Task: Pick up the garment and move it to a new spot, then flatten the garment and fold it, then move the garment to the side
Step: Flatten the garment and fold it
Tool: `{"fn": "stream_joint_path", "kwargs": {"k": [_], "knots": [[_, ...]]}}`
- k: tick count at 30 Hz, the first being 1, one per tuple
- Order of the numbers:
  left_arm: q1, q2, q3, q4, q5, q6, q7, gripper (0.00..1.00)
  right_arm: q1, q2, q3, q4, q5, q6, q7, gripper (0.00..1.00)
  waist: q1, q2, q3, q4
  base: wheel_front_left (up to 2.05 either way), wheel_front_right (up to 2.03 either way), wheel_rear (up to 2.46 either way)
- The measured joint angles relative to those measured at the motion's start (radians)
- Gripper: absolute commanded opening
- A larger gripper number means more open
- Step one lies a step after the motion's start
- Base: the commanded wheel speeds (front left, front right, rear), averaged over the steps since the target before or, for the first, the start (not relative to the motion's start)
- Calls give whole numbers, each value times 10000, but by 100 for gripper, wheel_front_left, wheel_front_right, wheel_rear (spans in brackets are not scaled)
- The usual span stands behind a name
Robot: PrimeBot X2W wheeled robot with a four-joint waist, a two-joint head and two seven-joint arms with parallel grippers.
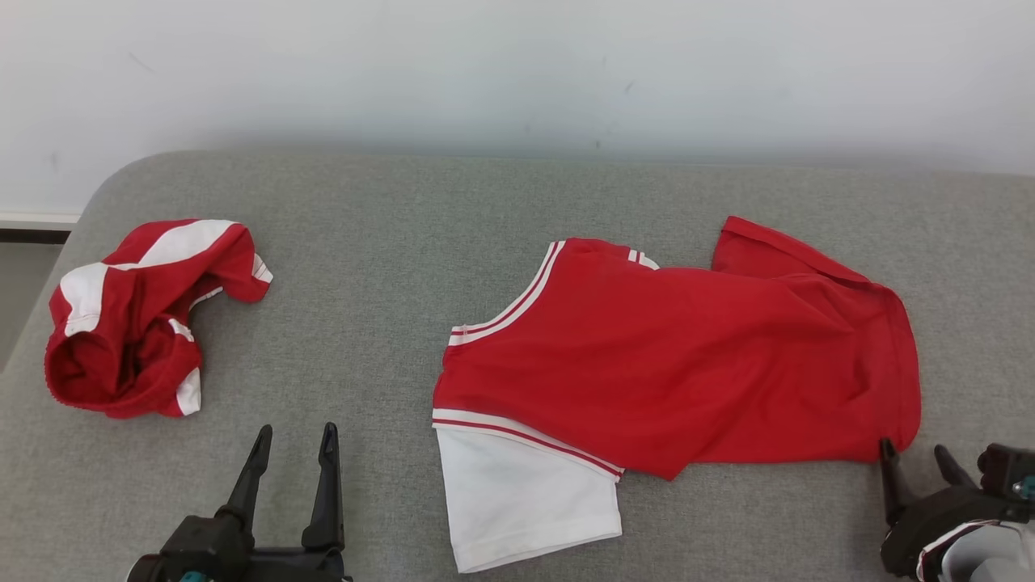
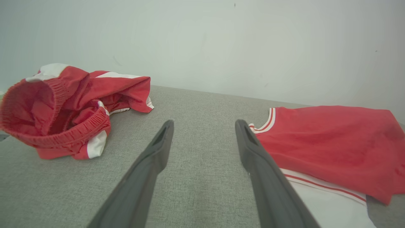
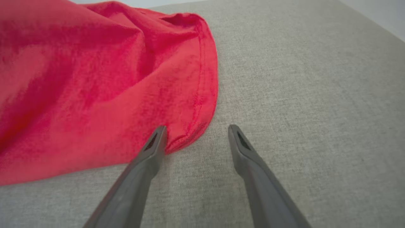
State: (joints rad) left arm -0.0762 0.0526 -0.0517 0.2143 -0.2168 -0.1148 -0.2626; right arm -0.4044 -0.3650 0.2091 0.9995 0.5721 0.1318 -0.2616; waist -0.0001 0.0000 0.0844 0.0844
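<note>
The red jersey point(image 1: 687, 364) lies mid-right on the grey padded surface point(image 1: 364, 242), mostly spread but rumpled. It looks thin, light and limp, so it will likely sag and drag unless pinched at two edges. Its long axis runs left to right: the striped neckline faces left, the white sleeve point(image 1: 525, 501) sticks out toward the near side, and the hem point(image 1: 906, 364) is at the right with its far corner flipped. The hem's near corner seems the best hold, and the right hand point(image 1: 914, 446) sits there, fingers apart and empty. The left hand point(image 1: 295, 431), also spread and empty, hovers over bare fabric near the crumpled shorts point(image 1: 137, 323).
</note>
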Motion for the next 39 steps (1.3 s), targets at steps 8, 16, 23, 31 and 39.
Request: {"fn": "stream_joint_path", "kwargs": {"k": [8, 16, 23, 31, 39], "knots": [[-14, 12, 10, 73, 40, -59, 0, 100, -378, 453, 127, 849, 311, 0, 59, 31, 0, 0, 39, 176, 0, 0, 0], [-11, 25, 107, 144, 58, -84, 0, 100, -471, 366, 151, 399, 447, 0, 12, 0, 0, 0, -154, 173, 0, 0, 0], [288, 25, 330, 77, 69, -84, 0, 100, 495, -270, -848, -2249, -115, 0, 2, 0, 0, 0, -407, -67, 0, 0, 0], [375, 12, 278, -27, 56, -71, 0, 100, 2166, -539, -2240, -4723, -826, 0, 359, 0, 0, 0, -503, -276, 0, 0, 0], [355, -8, 146, -12, 8, -69, 0, 100, 2452, -174, -2995, -6683, -1634, 0, 1576, 0, 1, 0, -408, -115, 0, 0, 0]]}}
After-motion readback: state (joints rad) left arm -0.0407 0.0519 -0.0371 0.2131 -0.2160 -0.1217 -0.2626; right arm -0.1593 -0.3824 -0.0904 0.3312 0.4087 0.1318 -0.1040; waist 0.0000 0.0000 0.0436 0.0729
